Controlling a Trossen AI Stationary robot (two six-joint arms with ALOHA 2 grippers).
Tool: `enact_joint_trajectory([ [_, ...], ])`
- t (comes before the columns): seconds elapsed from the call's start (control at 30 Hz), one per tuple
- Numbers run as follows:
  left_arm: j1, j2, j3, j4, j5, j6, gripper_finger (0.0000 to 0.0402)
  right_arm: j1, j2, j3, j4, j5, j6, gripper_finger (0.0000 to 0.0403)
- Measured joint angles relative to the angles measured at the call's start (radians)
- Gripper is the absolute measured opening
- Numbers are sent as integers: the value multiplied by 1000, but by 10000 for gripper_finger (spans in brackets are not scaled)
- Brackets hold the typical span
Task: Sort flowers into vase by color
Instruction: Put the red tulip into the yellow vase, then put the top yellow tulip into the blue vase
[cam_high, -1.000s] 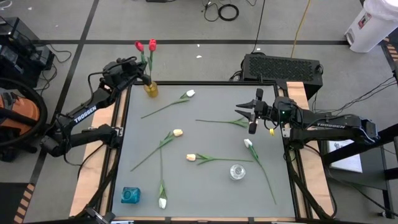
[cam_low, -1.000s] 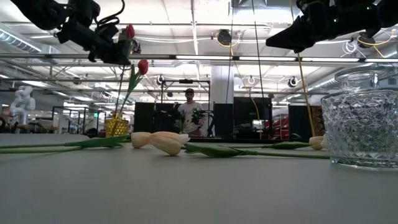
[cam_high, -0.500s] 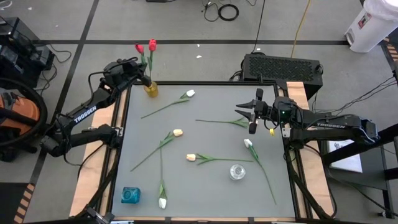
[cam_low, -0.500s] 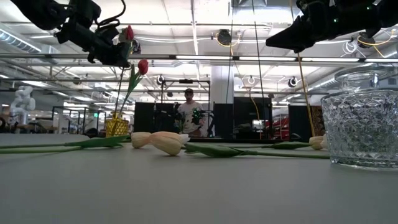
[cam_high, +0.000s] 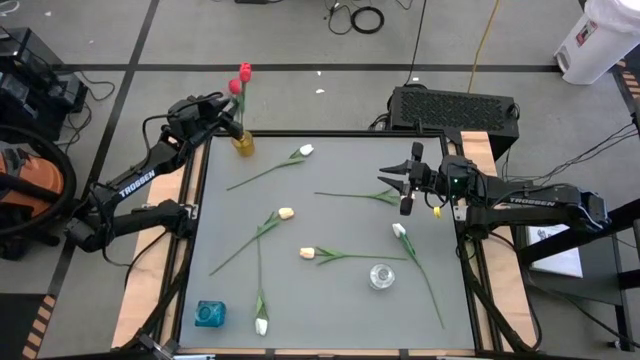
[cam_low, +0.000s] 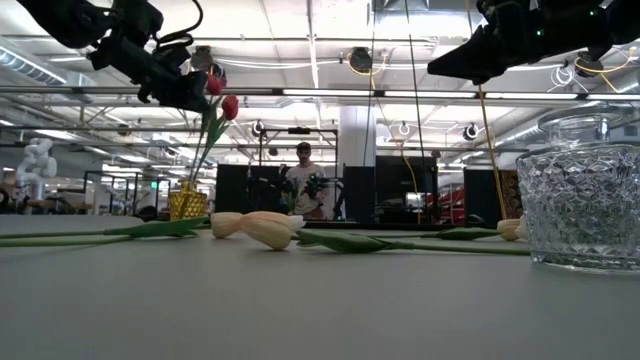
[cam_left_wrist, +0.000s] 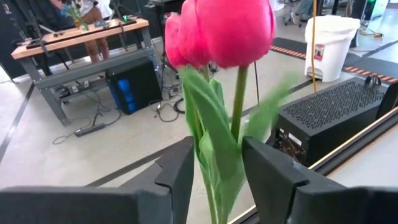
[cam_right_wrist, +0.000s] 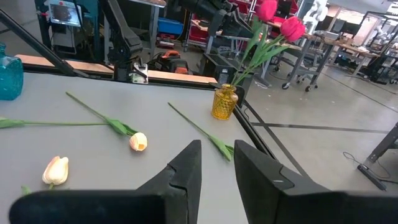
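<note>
Shifted red tulips (cam_high: 240, 79), stems blurred

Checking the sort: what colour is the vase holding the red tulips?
Amber yellow glass vase, clearest in the right wrist view.

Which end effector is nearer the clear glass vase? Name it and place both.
The right. The right end effector hovers over the table's right half, just beyond the clear glass vase. The left end effector is at the opposite far corner, at the red tulips in the yellow vase.
</note>
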Motion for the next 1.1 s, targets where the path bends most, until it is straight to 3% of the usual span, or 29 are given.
enact_joint_trajectory([
  [0.6,-8,-58,0,-158,-3,-2,144,0,0,0,-1,0,0,86],
  [0.87,-90,-185,0,-231,-3,-52,144,0,0,0,-1,0,6,86],
  [1.1,-177,-225,0,-354,0,-106,144,0,0,0,-1,0,8,86],
])
